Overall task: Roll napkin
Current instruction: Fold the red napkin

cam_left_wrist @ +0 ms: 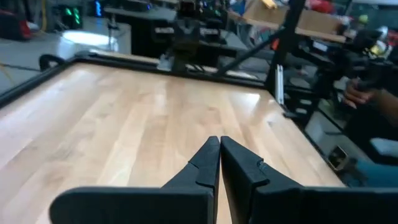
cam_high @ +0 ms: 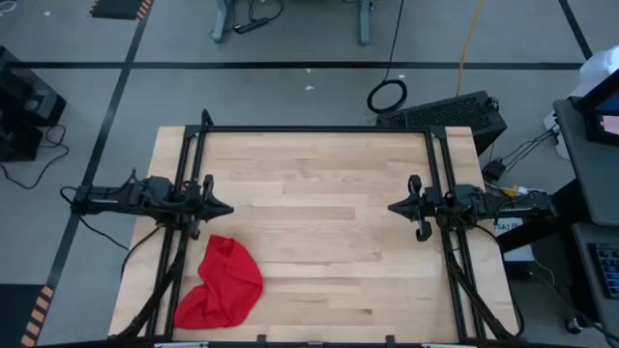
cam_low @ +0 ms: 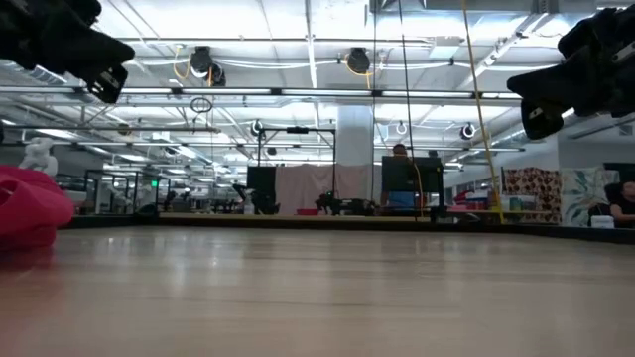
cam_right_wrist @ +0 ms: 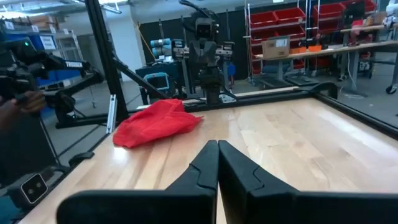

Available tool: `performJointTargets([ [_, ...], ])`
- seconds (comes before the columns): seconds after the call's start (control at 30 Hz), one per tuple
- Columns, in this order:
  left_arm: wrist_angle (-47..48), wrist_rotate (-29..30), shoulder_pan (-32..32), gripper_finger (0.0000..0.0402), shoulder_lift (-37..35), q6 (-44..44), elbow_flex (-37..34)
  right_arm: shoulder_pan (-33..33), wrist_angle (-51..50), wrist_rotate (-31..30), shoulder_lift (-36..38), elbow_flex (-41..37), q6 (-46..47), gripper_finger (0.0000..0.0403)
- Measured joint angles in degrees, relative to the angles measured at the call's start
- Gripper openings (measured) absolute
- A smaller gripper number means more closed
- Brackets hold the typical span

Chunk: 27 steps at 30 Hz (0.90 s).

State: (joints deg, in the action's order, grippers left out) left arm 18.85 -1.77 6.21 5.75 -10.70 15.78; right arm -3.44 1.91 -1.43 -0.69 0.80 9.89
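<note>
The red napkin (cam_high: 221,283) lies crumpled in a loose heap on the wooden table near its front left corner; it also shows in the right wrist view (cam_right_wrist: 155,121) and at the left of the low view (cam_low: 30,206). My left gripper (cam_high: 228,208) hovers shut above the table's left side, just beyond the napkin, touching nothing; its shut fingers show in the left wrist view (cam_left_wrist: 219,144). My right gripper (cam_high: 392,207) hovers shut at the table's right side, far from the napkin, and its shut fingers show in the right wrist view (cam_right_wrist: 217,148).
The wooden table (cam_high: 319,242) has a black frame along its edges. Open tabletop lies between the two grippers. A person's hand (cam_left_wrist: 360,93) and arm (cam_right_wrist: 18,102) show off the table's near side.
</note>
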Motion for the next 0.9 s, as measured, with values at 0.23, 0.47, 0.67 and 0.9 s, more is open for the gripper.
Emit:
performJointTargets([
  [0.23,0.4,-1.7,5.2,0.0022,10.4,-5.3,8.9,0.0,0.0,0.0,0.0,0.0,0.9,0.0],
  [0.47,11.0,2.1,10.4,0.0022,25.7,-17.4,18.1,0.0,0.0,0.0,0.0,0.0,5.4,0.0],
  [0.67,19.1,3.5,14.5,0.0022,38.4,-26.9,22.6,0.0,0.0,0.0,0.0,0.0,5.6,0.0],
  [0.9,19.4,3.5,21.4,0.0023,47.3,-40.9,24.7,0.0,-0.1,-0.1,0.0,0.0,8.2,0.0],
])
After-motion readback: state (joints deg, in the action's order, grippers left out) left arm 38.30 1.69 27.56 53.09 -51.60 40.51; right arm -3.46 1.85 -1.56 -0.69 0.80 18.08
